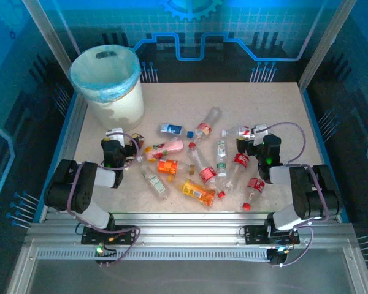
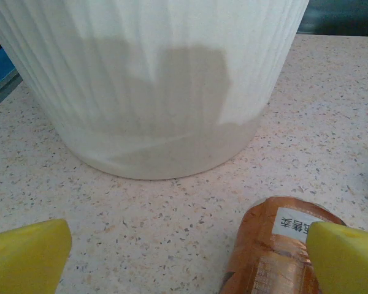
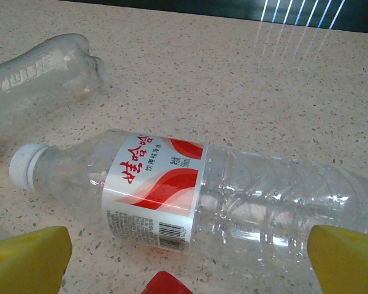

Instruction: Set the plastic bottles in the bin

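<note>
- The counter (image 1: 276,110) is pale and speckled, and it carries everything.
- The bin (image 1: 119,104) stands upright at the far left corner of the counter. It is cream-white and ribbed, with a pale blue bag folded over its rim. In the left wrist view its wall (image 2: 147,79) rises close ahead.
- The left end effector (image 1: 118,142) sits low over the counter just on the near side of the bin. Its yellow fingers (image 2: 27,257) are wide apart and hold nothing.
- The right end effector (image 1: 253,142) is low over the right side of the bottle cluster. Its fingers (image 3: 343,260) are spread wide too, and its grasp is empty.
- The plastic bottles (image 1: 199,165) lie on their sides on the counter's middle, between the two arms and nearer the near edge than the far one.
- A clear bottle with a red-and-white label (image 3: 233,190) lies crosswise just ahead of the right fingers, with its white cap (image 3: 26,165) to the left.
- A second clear bottle (image 3: 43,67) lies beyond it, apart.
- An orange bottle (image 2: 276,251) lies just inside the right-hand finger of the left end effector. Whether they touch I cannot tell.
- A red cap (image 3: 165,285) shows at the lower edge of the right wrist view.
</note>
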